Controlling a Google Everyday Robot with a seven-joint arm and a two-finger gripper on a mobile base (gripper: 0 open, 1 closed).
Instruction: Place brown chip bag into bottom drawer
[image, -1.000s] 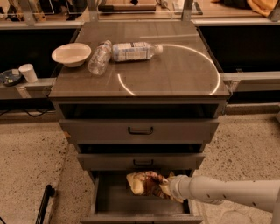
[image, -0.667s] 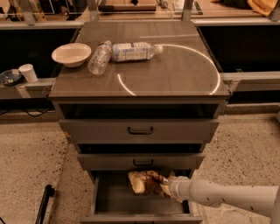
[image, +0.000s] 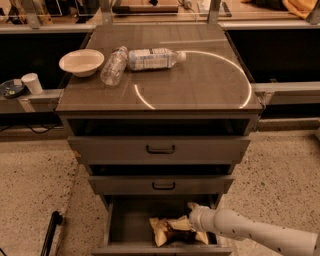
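Observation:
The brown chip bag (image: 172, 230) is wrinkled, dark brown with pale tan ends, and sits low inside the open bottom drawer (image: 125, 225), at its right half near the floor. My gripper (image: 194, 221) comes in from the lower right on a white arm and is open just above the bag's right end. Tan foil shows above and below the gripper. The bag's left end points toward the drawer's middle.
The two upper grey drawers (image: 160, 149) with black handles are slightly pulled out. On the cabinet top lie two clear water bottles (image: 150, 58) and a white bowl (image: 81, 62). A white cup (image: 33, 83) stands on the left ledge. A black object (image: 52, 225) leans at the lower left.
My gripper has moved down and slightly toward the front with the bag, so the bag now sits deeper in the bottom drawer. Nothing else has moved.

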